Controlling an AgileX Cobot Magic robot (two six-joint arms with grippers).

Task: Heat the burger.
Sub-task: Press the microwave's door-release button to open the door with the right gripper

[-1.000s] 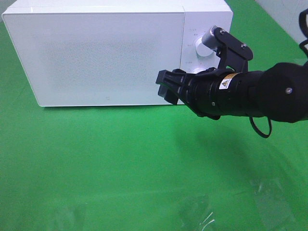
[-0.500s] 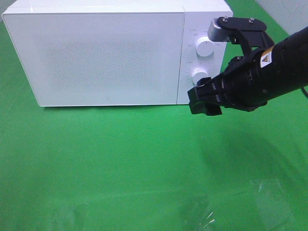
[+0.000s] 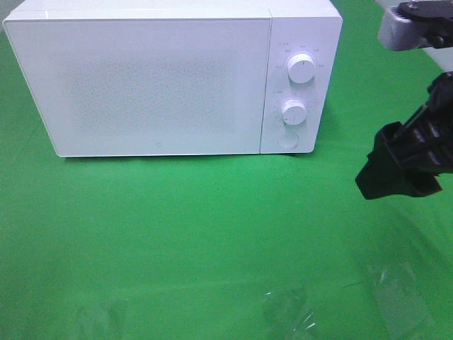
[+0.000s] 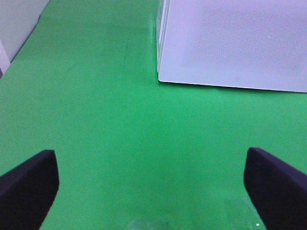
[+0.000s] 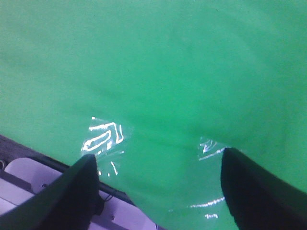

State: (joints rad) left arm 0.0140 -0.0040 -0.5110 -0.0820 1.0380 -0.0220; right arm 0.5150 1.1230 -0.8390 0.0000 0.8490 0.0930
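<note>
Green cloth (image 3: pixel 177 234): covers the table; clear film patches (image 3: pixel 287 312) lie near its front edge.
Left gripper (image 4: pixel 152 186): jaws spread wide, nothing between them; hangs over the cloth, facing the microwave (image 4: pixel 230 43) at its left front corner.
Right gripper (image 5: pixel 168 188): jaws well apart, empty; above the cloth on the right, apart from the microwave.
Microwave: white, at the far side, door closed; two dials (image 3: pixel 302 67) and a round button (image 3: pixel 287 139) on its right panel.
Burger: seen in no view; position cannot be told.
</note>
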